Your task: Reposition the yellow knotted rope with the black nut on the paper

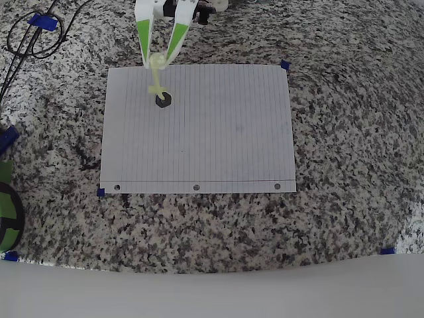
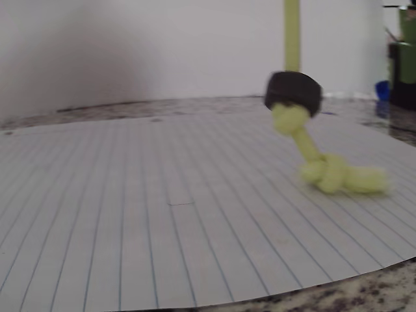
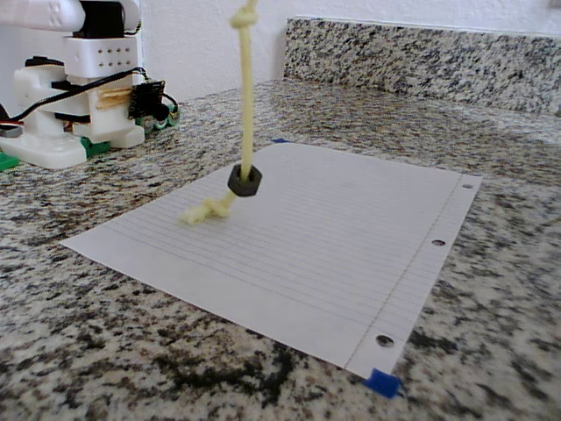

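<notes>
The paper (image 1: 218, 146) lies flat on the granite counter, its punched holes along the near edge in the overhead view. My gripper (image 1: 158, 61), with green fingers (image 1: 144, 36), hangs over the sheet's far left edge, shut on the upper part of the yellow knotted rope (image 1: 156, 83). In the fixed view the rope (image 3: 247, 105) runs straight up from the black nut (image 3: 245, 181) threaded on it. The nut (image 1: 163, 100) hovers just above the paper (image 3: 351, 237). Below the nut (image 2: 294, 93), the rope's knotted tail (image 2: 331, 174) rests on the sheet (image 2: 162, 214).
The white arm base (image 3: 79, 96) stands behind the paper's far left corner. Black cables (image 1: 33, 33) loop at the counter's top left. A green and black object (image 1: 6, 212) sits at the left edge. A granite backsplash (image 3: 421, 53) bounds one side.
</notes>
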